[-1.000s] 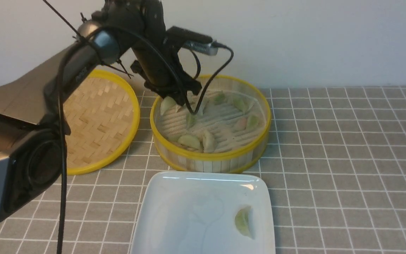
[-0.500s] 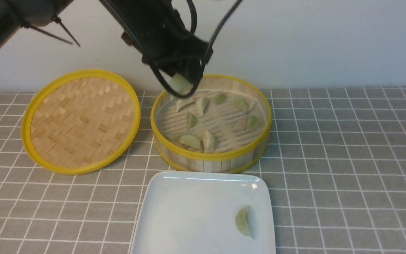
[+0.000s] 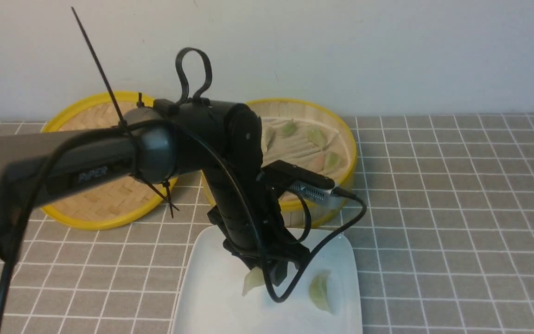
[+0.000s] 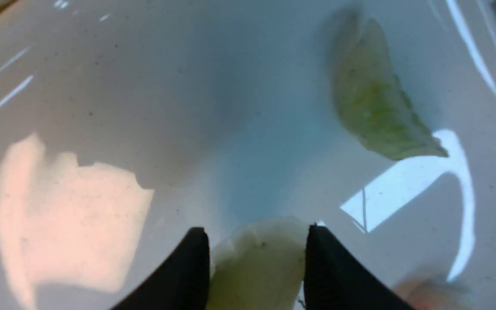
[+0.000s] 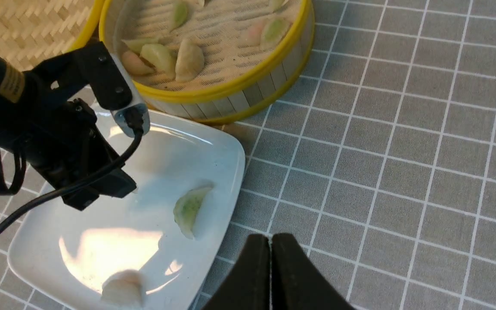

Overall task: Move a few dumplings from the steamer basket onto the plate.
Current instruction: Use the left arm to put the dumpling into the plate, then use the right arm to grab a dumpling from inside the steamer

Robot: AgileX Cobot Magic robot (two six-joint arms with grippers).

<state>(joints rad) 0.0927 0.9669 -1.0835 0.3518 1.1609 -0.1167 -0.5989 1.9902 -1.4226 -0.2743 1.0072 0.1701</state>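
A pale dumpling [image 4: 256, 267] is gripped in the left hand [image 4: 254, 232], seemingly just above the plate [image 3: 206, 297]; a green dumpling [image 3: 319, 291] is seen lying beside that hand. The right hand [image 5: 270, 241] is closed, empty.

**A robot test bench dressed as a small dining table**

A black jointed robot arm [image 3: 109, 162], with a small camera [image 3: 311, 185] fixed near its wrist and loose cabling, reaches over a flat surface. A grey cloth [image 3: 434, 222] printed with a white grid covers that surface, and a bare white wall [image 3: 387, 46] closes off the far side. Tableware sits on the cloth. A bamboo steamer basket [image 3: 308, 104] with dumplings [image 3: 315, 136] stands at the far middle, a woven yellow-rimmed lid [image 3: 104, 204] lies to its left, and a glossy white square plate [image 3: 206, 297] sits at the near edge.
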